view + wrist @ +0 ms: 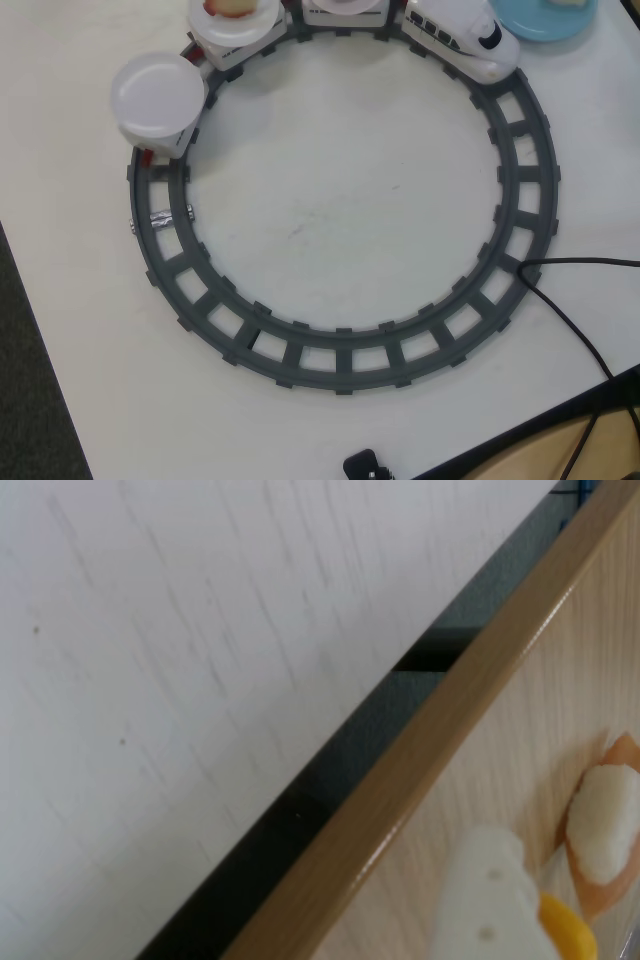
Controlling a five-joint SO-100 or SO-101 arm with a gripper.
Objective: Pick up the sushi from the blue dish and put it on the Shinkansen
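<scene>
The white Shinkansen [465, 38] stands on the grey ring track [345, 365] at the top of the overhead view, its black nose toward the right. Behind it, three cars carry round white plates [158, 92]. The blue dish [530, 22] is cut off by the top right edge, and a pale sliver of the sushi [566, 2] shows on it. The arm is outside the overhead view. In the wrist view only one white finger [488, 895] with a yellow part [567, 932] shows at the bottom, over a wooden surface. The other finger is hidden.
An orange-pink and white piece [605, 825] lies on the wooden surface [520, 750] beside the finger. Another such piece [232, 6] rides on a plate car. A black cable [575, 325] crosses the table's right side. A dark gap [330, 780] separates the wood from the white table.
</scene>
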